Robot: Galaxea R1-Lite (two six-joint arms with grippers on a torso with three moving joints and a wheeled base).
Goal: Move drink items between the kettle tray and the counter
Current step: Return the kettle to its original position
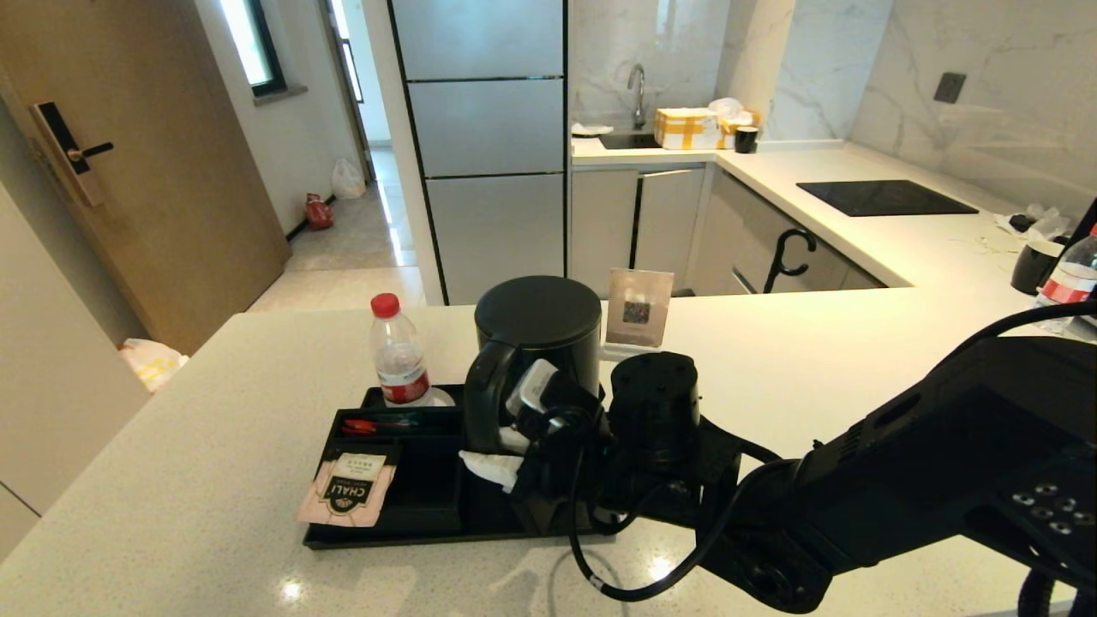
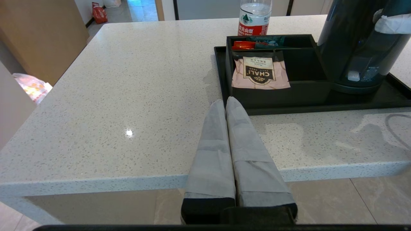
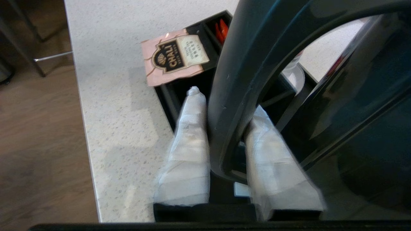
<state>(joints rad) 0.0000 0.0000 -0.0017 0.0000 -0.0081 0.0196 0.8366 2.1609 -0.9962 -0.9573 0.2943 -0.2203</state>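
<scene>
The matte-black kettle (image 1: 538, 334) stands upright on the right part of the black kettle tray (image 1: 428, 529), hiding its base disc. My right gripper (image 1: 506, 428) is opening around the kettle's loop handle (image 3: 237, 80), one white-wrapped finger on each side. The pink CHALI tea sachet (image 1: 347, 490) lies across the tray's compartment section, its left edge hanging over the rim. My left gripper (image 2: 226, 102) is shut and empty; it hovers over the white speckled counter (image 2: 128, 96), tips near the tray's front left corner (image 2: 221, 106). It does not show in the head view.
A red-capped water bottle (image 1: 398, 351) stands at the tray's back left. Red packets (image 1: 373, 424) fill a rear compartment. A QR card stand (image 1: 638, 313) sits behind the kettle. A black cable (image 1: 617, 587) loops over the counter's front. A mug (image 1: 1033, 266) and bottle (image 1: 1067, 278) stand far right.
</scene>
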